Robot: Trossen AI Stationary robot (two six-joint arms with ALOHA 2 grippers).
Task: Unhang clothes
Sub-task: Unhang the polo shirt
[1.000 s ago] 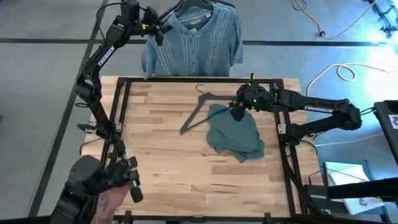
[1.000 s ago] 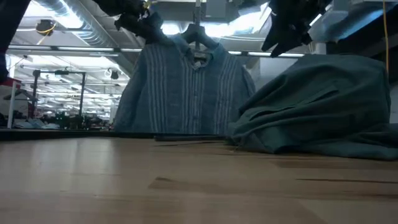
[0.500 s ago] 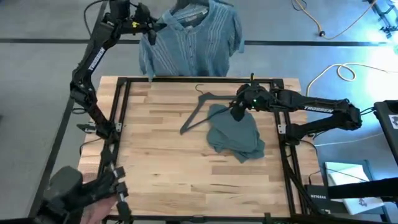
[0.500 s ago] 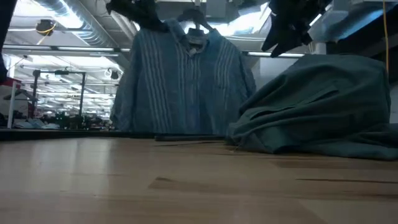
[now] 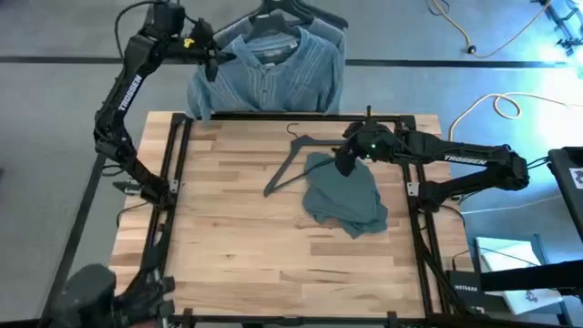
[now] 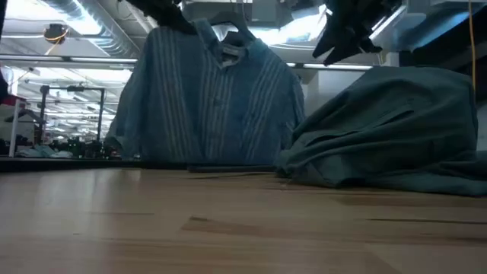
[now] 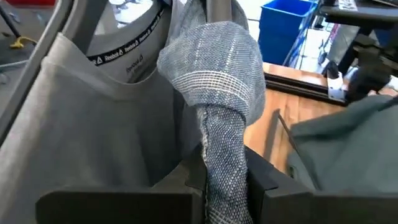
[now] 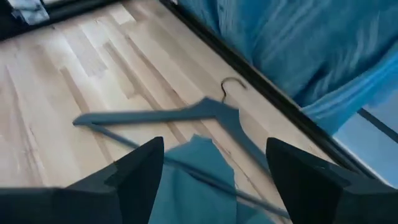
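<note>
The left gripper [image 5: 212,60] is up past the far edge of the wooden counter [image 5: 237,237], its fingers [image 7: 186,186] pinched on a bunched fold of the blue-grey soft shirt with thin pale stripes [image 5: 269,77]. That shirt hangs on a thin dark hanger [image 5: 287,9] beyond the counter and is skewed toward the left arm. The left wrist view also shows a plain grey T-shirt [image 7: 93,118] hanging right behind the striped cloth, collar label visible.

The right gripper [image 5: 346,164] hovers just over the crumpled teal-green soft garment [image 5: 346,200] lying on the counter, fingers [image 8: 134,168] spread wide, holding nothing. A bare dark plastic hanger [image 5: 291,159] lies beside that heap, partly touching it.

Risks, as I judge them:
- Grip is on one fold near the shoulder only; a sideways pull could drag hanger and shirt together instead of sliding the shirt off.
- The far shoulder may stay hooked, so the cloth stretches or slips out of the fingers.
- The grey T-shirt sits so close that it could get snagged and pulled along.
- If the shirt comes free it may drop outside the counter frame onto the floor.
- The right arm is near the landing spot; falling cloth could drape over it.
</note>
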